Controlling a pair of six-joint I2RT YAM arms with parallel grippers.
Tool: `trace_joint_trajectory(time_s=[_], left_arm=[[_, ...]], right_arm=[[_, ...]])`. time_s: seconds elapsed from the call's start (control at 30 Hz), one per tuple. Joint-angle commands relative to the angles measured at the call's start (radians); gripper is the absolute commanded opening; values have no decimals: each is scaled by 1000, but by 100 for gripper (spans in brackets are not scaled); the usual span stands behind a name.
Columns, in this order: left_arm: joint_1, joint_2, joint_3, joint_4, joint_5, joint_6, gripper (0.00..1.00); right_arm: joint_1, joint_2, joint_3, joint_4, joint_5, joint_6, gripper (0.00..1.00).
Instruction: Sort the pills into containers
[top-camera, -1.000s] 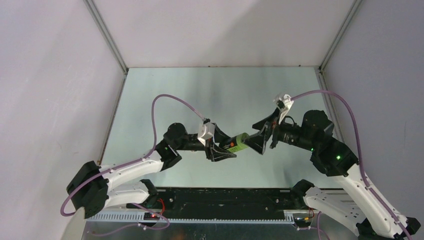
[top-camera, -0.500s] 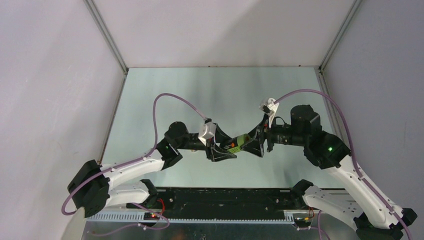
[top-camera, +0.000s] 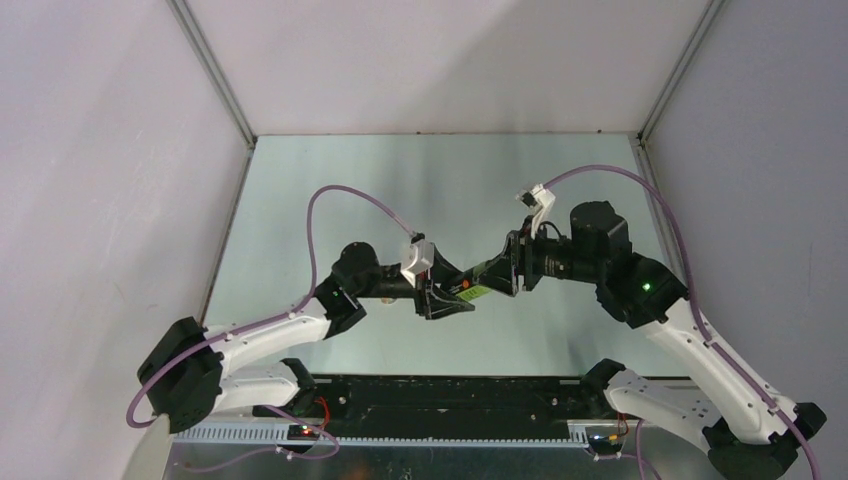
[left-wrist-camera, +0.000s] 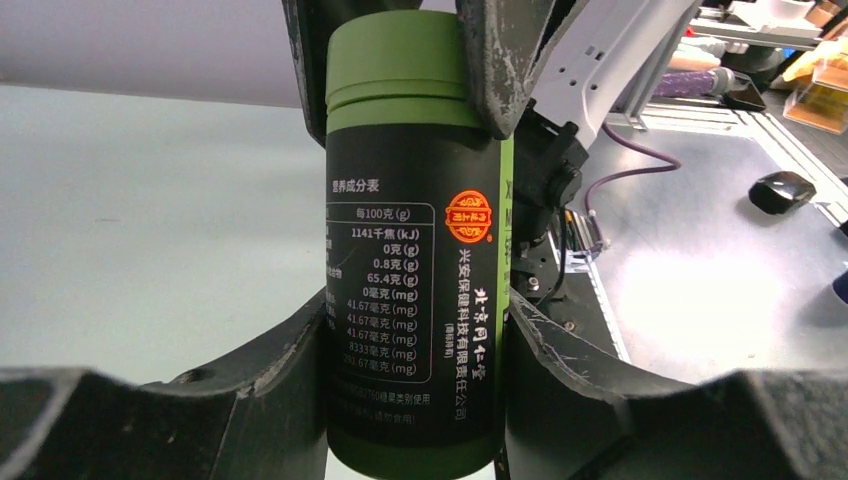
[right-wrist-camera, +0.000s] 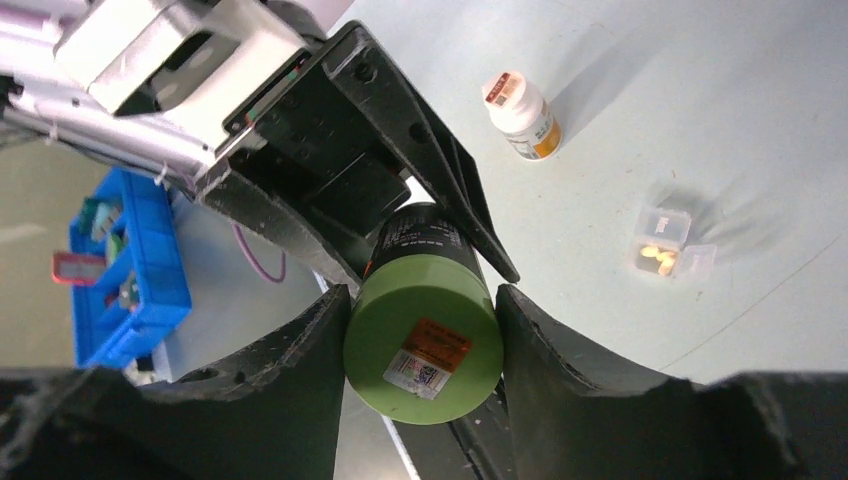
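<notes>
A dark bottle (left-wrist-camera: 415, 250) with a green cap (right-wrist-camera: 423, 340) hangs in mid-air between the two arms, lying roughly level (top-camera: 470, 291). My left gripper (left-wrist-camera: 415, 312) (top-camera: 446, 296) is shut on the bottle's lower body. My right gripper (right-wrist-camera: 423, 298) (top-camera: 505, 271) has come in from the cap end, and its fingers (left-wrist-camera: 500, 60) press the cap on both sides. The containers, a small translucent pill box (right-wrist-camera: 668, 243), lie on the table below with yellow pills (right-wrist-camera: 655, 256) in one compartment. In the top view the arms hide the box.
A small white bottle (right-wrist-camera: 520, 115) with an orange label stands on the table (top-camera: 400, 190) beyond the pill box. A blue bin (right-wrist-camera: 130, 270) sits off the table's edge. Walls enclose the table at left, right and back.
My right gripper has moved left over the bottle's green cap and its jaws have closed in on it. The left gripper and the bottle have stayed put.
</notes>
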Motion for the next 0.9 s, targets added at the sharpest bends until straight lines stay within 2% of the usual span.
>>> trace_joint_trajectory(time_s=[0.0, 0.2, 0.27, 0.33, 0.37, 0.4, 0.43, 0.5, 0.67, 0.73, 0.87], left_arm=[[-9, -21, 36, 56, -47, 23, 0], [-10, -22, 7, 92, -198, 17, 0], [-10, -20, 1, 109, -224, 11, 0], [-11, -20, -1, 110, -244, 8, 0], [-10, -21, -2, 110, -252, 7, 0], [-11, -24, -8, 110, -257, 5, 0], [-10, -27, -15, 110, -259, 3, 0], [-10, -34, -25, 121, -261, -5, 0], [-10, -24, -33, 172, -211, -50, 0], [-10, -16, -29, 198, -177, -69, 0], [-10, 1, -17, 229, -85, -101, 0]], right_arm=[[0, 33, 32, 66, 146, 168, 37], [103, 64, 32, 96, 526, 377, 37], [124, 84, 36, 124, 557, 403, 38], [127, 100, 42, 144, 540, 400, 48], [126, 97, 45, 147, 528, 382, 62], [126, 84, 44, 149, 524, 347, 69], [126, 72, 44, 149, 512, 321, 81], [119, 30, 39, 150, 453, 224, 90], [63, -110, 5, 110, 207, -51, 94], [47, -158, -20, 104, 96, -107, 94], [31, -195, -34, 81, -21, -175, 94]])
